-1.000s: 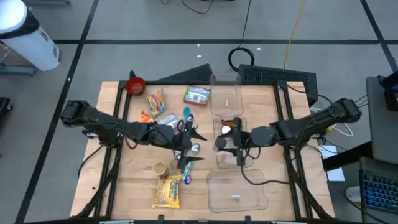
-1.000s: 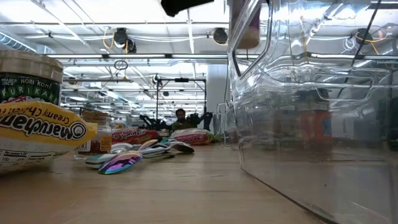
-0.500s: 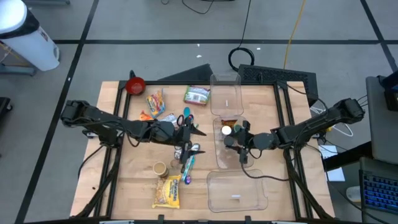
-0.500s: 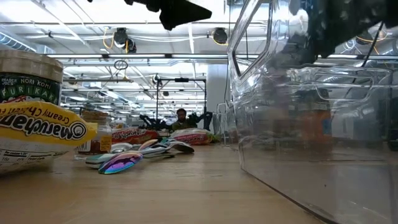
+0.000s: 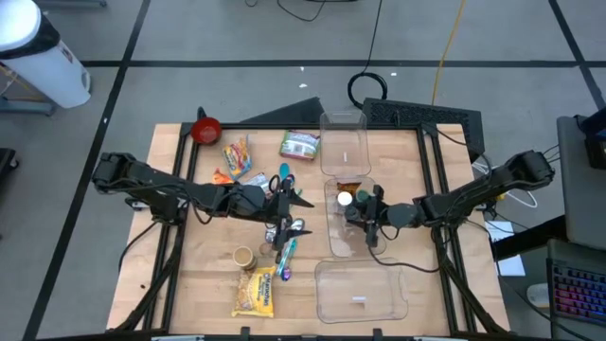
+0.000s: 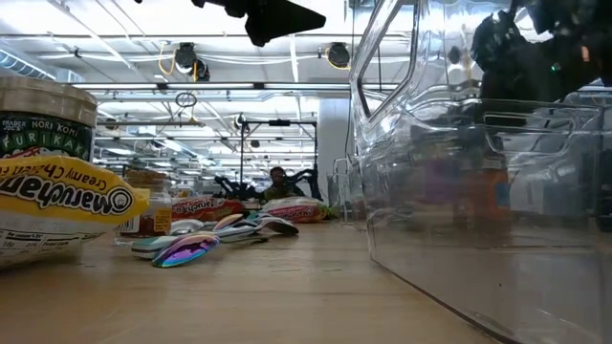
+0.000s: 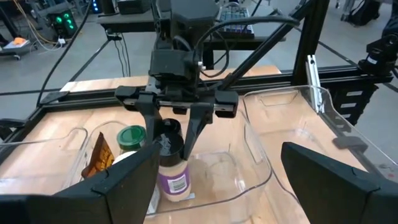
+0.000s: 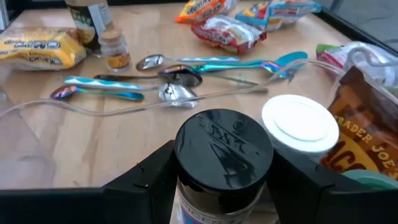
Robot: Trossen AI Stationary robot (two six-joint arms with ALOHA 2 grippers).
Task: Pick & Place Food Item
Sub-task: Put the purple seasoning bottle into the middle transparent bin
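A bottle with a black cap (image 8: 222, 149) and a purple label (image 7: 172, 182) stands in the middle clear container (image 5: 333, 237). My right gripper (image 5: 364, 210) is over that container, shut on the bottle. It also shows in the left wrist view (image 7: 174, 134). Beside the bottle in the container are a white-lidded jar (image 8: 300, 124), a brown snack bag (image 7: 99, 160) and a green lid (image 7: 131, 135). My left gripper (image 5: 289, 201) hangs open and empty above the spoons (image 5: 289, 237), left of the container. My right gripper pinches the bottle between its two fingers (image 7: 198, 127), at the black cap (image 7: 166, 129) and the neck under it. The fingers reach in from the side, slanting down. The bottle is upright inside the middle container, its base down by the floor; whether it rests there I cannot tell.
A second clear container (image 5: 360, 289) stands nearer, a third (image 5: 343, 142) farther. On the left half lie a yellow noodle pack (image 5: 256, 292), a small jar (image 5: 244, 256), snack packs (image 5: 237, 161) (image 5: 300, 145) and a red bowl (image 5: 205, 129).
My right gripper has gone toward the table's right edge and down into the middle container with the bottle, which stays upright.
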